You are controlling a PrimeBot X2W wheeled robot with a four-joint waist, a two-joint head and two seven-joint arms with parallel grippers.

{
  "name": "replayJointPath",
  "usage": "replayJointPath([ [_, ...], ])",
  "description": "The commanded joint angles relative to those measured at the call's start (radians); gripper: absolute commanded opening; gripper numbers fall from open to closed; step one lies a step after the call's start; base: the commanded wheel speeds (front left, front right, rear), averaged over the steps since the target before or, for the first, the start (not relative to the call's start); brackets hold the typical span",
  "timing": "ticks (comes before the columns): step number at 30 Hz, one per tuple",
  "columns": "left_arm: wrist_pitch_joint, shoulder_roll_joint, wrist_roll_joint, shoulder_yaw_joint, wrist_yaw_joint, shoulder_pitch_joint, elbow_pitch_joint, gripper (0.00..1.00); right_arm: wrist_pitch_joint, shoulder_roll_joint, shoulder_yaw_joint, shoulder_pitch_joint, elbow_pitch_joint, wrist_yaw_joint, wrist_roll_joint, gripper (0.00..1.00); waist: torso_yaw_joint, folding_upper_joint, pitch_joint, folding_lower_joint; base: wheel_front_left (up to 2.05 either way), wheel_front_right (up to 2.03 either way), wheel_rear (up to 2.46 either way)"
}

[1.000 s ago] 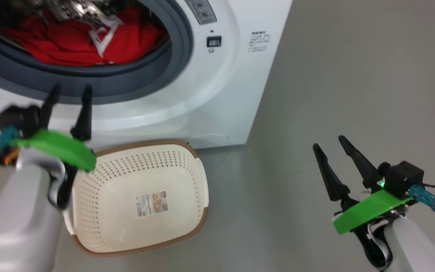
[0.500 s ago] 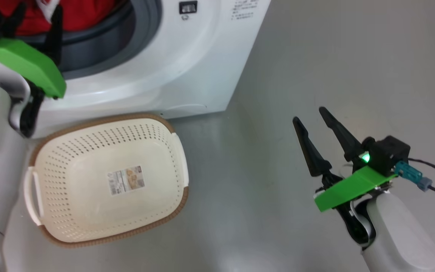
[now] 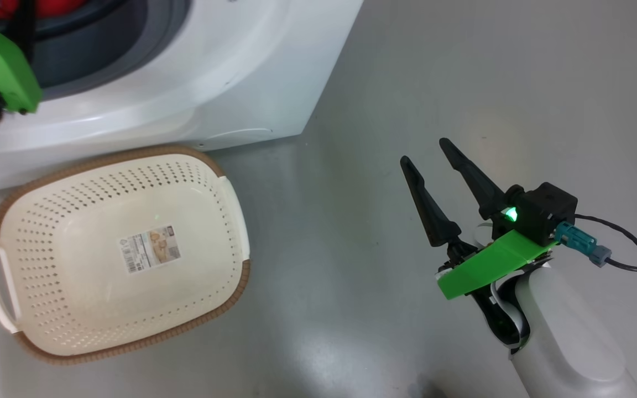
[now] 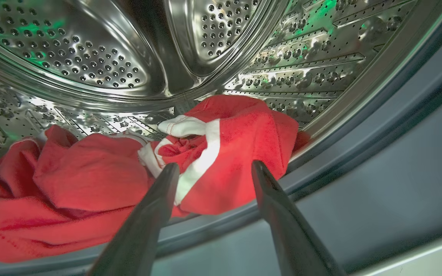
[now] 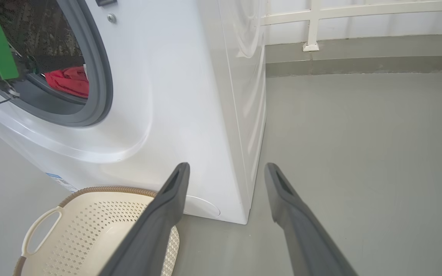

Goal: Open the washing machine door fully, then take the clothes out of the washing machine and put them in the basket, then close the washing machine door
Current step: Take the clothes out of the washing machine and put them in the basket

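One smooth grey floor (image 3: 351, 309) carries everything. Nearest the robot, the basket (image 3: 75, 298) sits on it with its paper label (image 3: 150, 249) facing up from the bottom. Its far rim is just beside the foot of the washing machine (image 3: 230, 83).

Past the machine's side, the right wrist view takes in more floor running to a grey skirting (image 5: 359, 65) with a white rail (image 5: 313, 23) above it. The left wrist view gives the inside of the steel drum (image 4: 90, 57) (perforated, with green glints). There the clothes (image 4: 90, 180) lie heaped on the drum's bottom against the grey rubber ring (image 4: 378, 153). The head view catches just a sliver of that red at its top edge.

The left end effector (image 4: 215, 165) is at the drum mouth with fingers apart, its tips in front of a red fold with white trim; whether they touch it cannot be told. The right end effector (image 3: 424, 151) hangs over bare floor, well apart from the basket, fingers spread, holding nothing.
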Motion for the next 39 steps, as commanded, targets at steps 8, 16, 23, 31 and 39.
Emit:
replayJointPath([
  [8,0.015,0.087,-0.064,-0.084,-0.003,-0.099,0.018,1.0,-0.012,0.015,0.032,-0.002,-0.028,0.002,0.001,1.0,-0.038,-0.0001,0.038,-0.0001,0.0,0.0,0.0],
  [16,0.013,0.112,-0.154,-0.184,-0.003,-0.115,-0.023,0.54,-0.012,0.019,0.031,-0.01,-0.025,0.002,0.0,1.0,-0.043,-0.0001,0.048,-0.0001,0.0,0.0,0.0],
  [23,-0.031,0.111,-0.216,-0.244,-0.003,-0.105,-0.031,0.0,-0.012,0.017,0.032,-0.013,-0.019,0.002,-0.005,1.0,-0.036,-0.0001,0.025,-0.0001,0.0,0.0,0.0],
  [31,-0.155,0.077,-0.327,-0.255,-0.003,-0.062,-0.022,0.0,-0.012,-0.005,0.025,0.007,-0.01,0.002,-0.003,1.0,0.004,-0.0001,-0.035,-0.0001,0.0,0.0,0.0],
  [39,-0.208,0.053,-0.342,-0.15,-0.003,0.009,-0.055,0.0,-0.012,-0.031,0.007,0.036,-0.01,0.002,0.005,1.0,0.056,-0.0001,-0.112,-0.0001,0.0,0.0,0.0],
])
